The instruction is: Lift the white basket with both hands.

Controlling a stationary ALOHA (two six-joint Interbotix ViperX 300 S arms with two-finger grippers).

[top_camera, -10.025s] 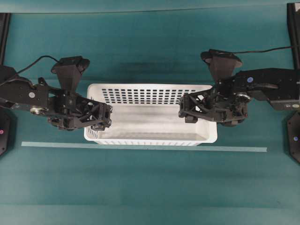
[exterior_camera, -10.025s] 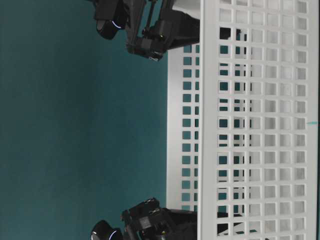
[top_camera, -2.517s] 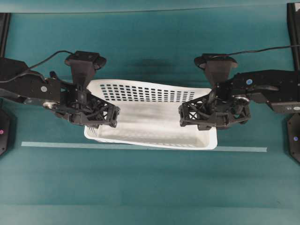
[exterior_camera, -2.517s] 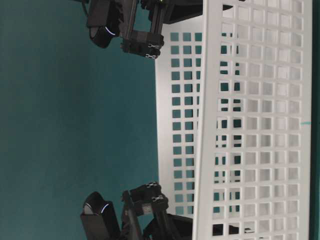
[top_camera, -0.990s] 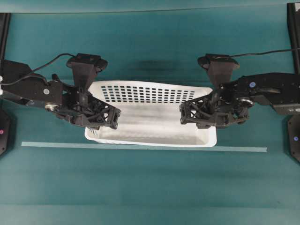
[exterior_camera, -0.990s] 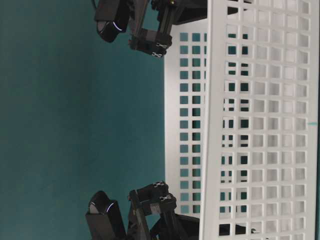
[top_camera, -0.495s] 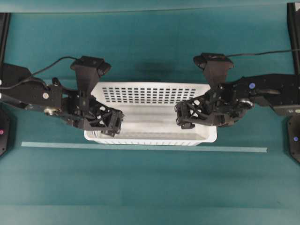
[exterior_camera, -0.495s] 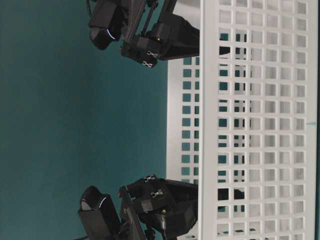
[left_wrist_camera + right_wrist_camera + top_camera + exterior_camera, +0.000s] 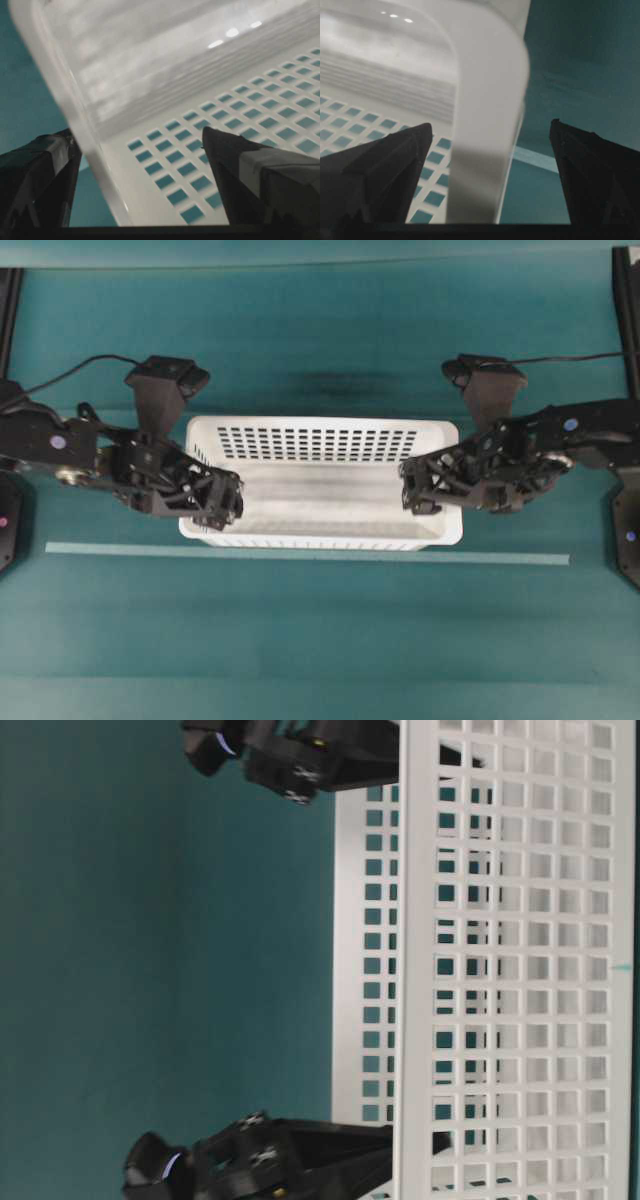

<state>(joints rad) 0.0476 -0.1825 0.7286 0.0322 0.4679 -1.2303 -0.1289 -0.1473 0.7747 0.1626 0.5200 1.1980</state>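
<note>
Since a second ago both grippers have opened a little wider, and the white basket [image 9: 320, 485] still lies flat and square on the teal worktop [image 9: 320, 640], as it did ten seconds ago. The arms have also drawn slightly outward from the basket's middle.

The basket sits in the centre of the overhead view, its long sides running left to right, its near long wall just behind a thin pale strip of tape [image 9: 300, 553] laid across the worktop. The far wall shows its rows of small rectangular holes; the ribbed floor is bare.

At the basket's left short end the left gripper [image 9: 222, 502] straddles the rim. The left wrist view shows one finger [image 9: 37, 185] outside the wall and the other [image 9: 260, 185] inside over the perforated wall, with clear gaps between each and the white rim [image 9: 75, 125], so the jaws stand apart and pinch nothing.

At the right short end the right gripper [image 9: 418, 492] straddles the rim the same way. In the right wrist view the rolled rim [image 9: 487, 125] runs up between the two dark fingers [image 9: 375, 175], one inside and one outside, neither touching it; these jaws are also spread.

From table level, a view turned on its side, the basket's gridded wall [image 9: 510, 960] fills the right, and the two grippers show at the top and bottom edges.
</note>
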